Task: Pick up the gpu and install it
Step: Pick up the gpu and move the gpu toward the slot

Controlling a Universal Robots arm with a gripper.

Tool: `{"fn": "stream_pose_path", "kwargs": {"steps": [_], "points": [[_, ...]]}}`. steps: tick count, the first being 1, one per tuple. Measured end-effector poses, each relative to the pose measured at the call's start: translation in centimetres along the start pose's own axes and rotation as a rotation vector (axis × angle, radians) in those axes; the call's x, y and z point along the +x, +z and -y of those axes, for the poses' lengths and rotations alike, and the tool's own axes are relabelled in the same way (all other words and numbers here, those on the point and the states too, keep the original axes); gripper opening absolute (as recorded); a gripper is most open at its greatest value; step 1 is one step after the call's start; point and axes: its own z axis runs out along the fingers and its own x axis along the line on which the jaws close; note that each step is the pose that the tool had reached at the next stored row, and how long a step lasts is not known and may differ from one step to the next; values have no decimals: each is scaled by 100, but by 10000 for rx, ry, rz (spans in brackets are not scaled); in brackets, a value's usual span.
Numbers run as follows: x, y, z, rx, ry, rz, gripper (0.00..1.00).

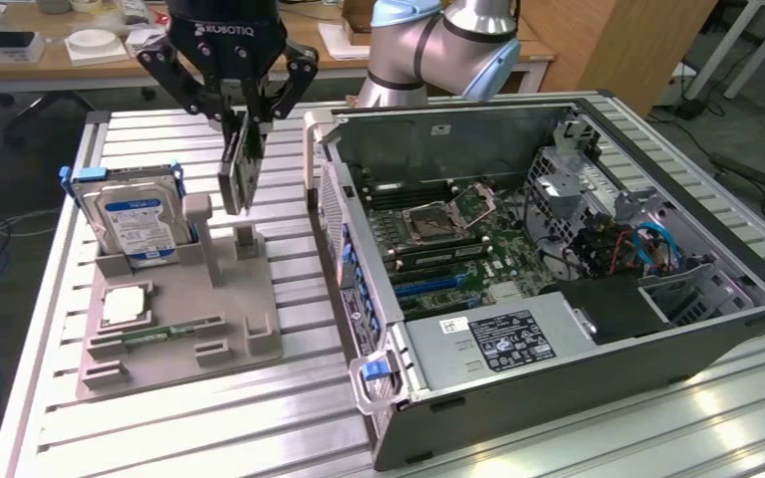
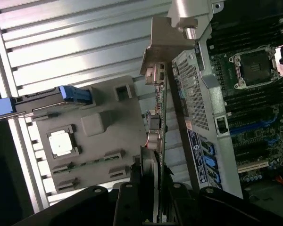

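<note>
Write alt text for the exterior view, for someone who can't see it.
A robot gripper holds the gpu upright by its top edge, above a grey holder tray that also carries a hard drive. An open computer case lies to the exterior view's right, its motherboard exposed.

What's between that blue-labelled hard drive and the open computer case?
In the exterior view, a dark card gripped by the tool hangs there, above a gray post.
</note>
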Motion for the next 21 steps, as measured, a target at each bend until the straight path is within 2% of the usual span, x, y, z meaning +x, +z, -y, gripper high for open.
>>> {"fn": "stream_pose_path", "kwargs": {"steps": [5,16,21], "points": [[-119,4,-29,-2,-218,-6,27],[-216,11,-52,-15,-1274,-25,27],[-313,13,-76,-17,-1356,-28,27]]}}
